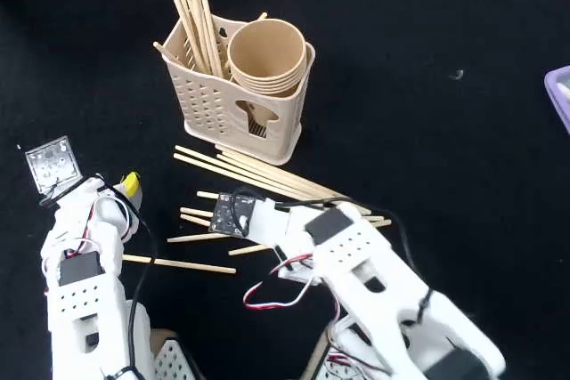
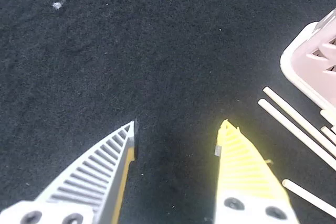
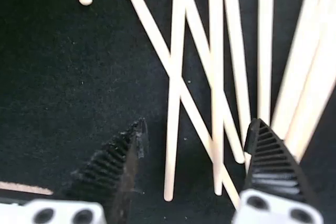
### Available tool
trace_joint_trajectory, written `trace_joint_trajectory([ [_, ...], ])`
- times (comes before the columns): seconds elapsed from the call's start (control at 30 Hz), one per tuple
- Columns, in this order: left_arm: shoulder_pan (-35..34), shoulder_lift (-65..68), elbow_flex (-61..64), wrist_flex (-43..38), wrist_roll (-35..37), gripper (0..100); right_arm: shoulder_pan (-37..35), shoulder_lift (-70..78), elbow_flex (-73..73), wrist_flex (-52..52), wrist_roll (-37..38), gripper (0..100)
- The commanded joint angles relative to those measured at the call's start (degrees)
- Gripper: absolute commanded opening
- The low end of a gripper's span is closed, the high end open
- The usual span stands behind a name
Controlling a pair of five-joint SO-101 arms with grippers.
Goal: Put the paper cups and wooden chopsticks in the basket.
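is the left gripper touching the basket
Apart. The left wrist view shows the open left gripper over black cloth, with a clear stretch of cloth between its yellow finger and the basket.

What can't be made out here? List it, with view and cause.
Chopsticks on the table: high view, the right arm covers part of the pile, so no count.
Cups: high view, nested in the basket, rims too close to count.
Purple thing: high view, cut by the edge.
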Motion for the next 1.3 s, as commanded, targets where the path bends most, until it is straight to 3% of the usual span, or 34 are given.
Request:
trace_joint_trajectory([
  [0.0, -0.5, -0.7, -0.9, -1.0, -0.5, 25, -0.4, 3.5, -0.5, -3.3, 0.8, 30.1],
  [0.1, -0.5, -0.7, -0.9, -1.0, -0.5, 25, -0.2, 4.0, -0.5, -4.2, 0.4, 27.9],
  [0.4, -0.5, -0.7, -0.9, -1.0, -0.5, 25, -0.2, 4.0, -1.0, -4.2, 0.4, 1.2],
  [0.6, -0.5, -0.7, -0.9, -1.0, -0.5, 25, -0.2, 4.0, -0.9, -4.0, 0.3, 1.2],
  [0.83, -0.5, -0.7, -0.9, -1.0, -0.5, 25, -0.6, 4.0, -1.2, -4.0, -4.8, 2.1],
  [1.0, -0.5, -0.7, -0.9, -1.0, -0.5, 25, -0.9, 4.0, -0.7, -3.2, -5.8, 16.6],
  [1.27, -0.5, -0.7, -0.9, -1.0, -0.5, 25, -9.8, 4.0, -1.3, -0.7, -7.3, 17.6],
])
